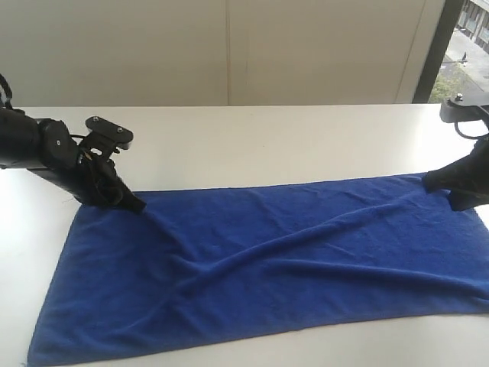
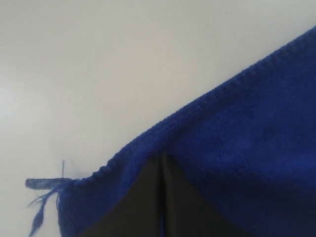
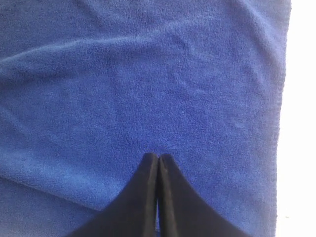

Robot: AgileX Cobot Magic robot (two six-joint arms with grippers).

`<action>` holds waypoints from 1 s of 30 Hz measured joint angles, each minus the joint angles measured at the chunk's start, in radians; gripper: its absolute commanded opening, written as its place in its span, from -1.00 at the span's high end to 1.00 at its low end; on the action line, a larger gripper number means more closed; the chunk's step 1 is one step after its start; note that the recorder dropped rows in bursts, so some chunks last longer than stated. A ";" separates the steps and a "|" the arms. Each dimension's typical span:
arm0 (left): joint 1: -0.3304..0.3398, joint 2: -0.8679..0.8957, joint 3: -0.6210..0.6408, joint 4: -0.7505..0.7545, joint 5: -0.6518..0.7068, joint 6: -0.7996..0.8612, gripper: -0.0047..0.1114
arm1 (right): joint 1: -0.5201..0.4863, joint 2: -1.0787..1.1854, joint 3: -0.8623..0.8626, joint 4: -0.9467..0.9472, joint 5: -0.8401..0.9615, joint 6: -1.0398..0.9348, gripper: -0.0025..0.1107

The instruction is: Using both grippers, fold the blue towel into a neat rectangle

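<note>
At the bottom of the exterior picture the near long edge of the blue towel (image 1: 267, 260) lies flat on the white table (image 1: 252, 141), with no gripper on it, and the whole cloth is spread in a single layer from lower left to right edge. No fold is made yet, and the left gripper is moving, shut, over the cloth while the right one waits above it. Across the middle, long ridges run slantwise from left to right. The next move, I judge, calls for the left gripper alone to go toward the near edge, leaving the far corners where they lie. Farther back, at the upper left corner of the cloth, the left gripper (image 1: 134, 202) bears down on the cloth. In its wrist view the fingers (image 2: 138, 202) are pressed together on the fabric just inside the hem, near a loose thread (image 2: 42, 190) at the corner. Near the far right corner the right gripper (image 1: 433, 183) hovers above the cloth, fingers (image 3: 143, 197) together with no gap, and the cloth bunches toward it. Neither seems clamped on fabric. Behind is a pale wall (image 1: 229, 46).
</note>
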 measured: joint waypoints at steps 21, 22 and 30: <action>-0.206 -0.354 0.361 -0.216 0.273 0.075 0.92 | 0.000 0.002 0.000 0.006 0.053 0.000 0.96; -0.222 -0.361 0.387 -0.219 0.258 0.068 0.92 | 0.000 0.002 0.000 0.014 0.053 0.000 0.96; -0.260 -0.385 0.565 -0.233 0.080 0.015 0.92 | 0.000 0.002 0.000 0.029 0.055 0.000 0.96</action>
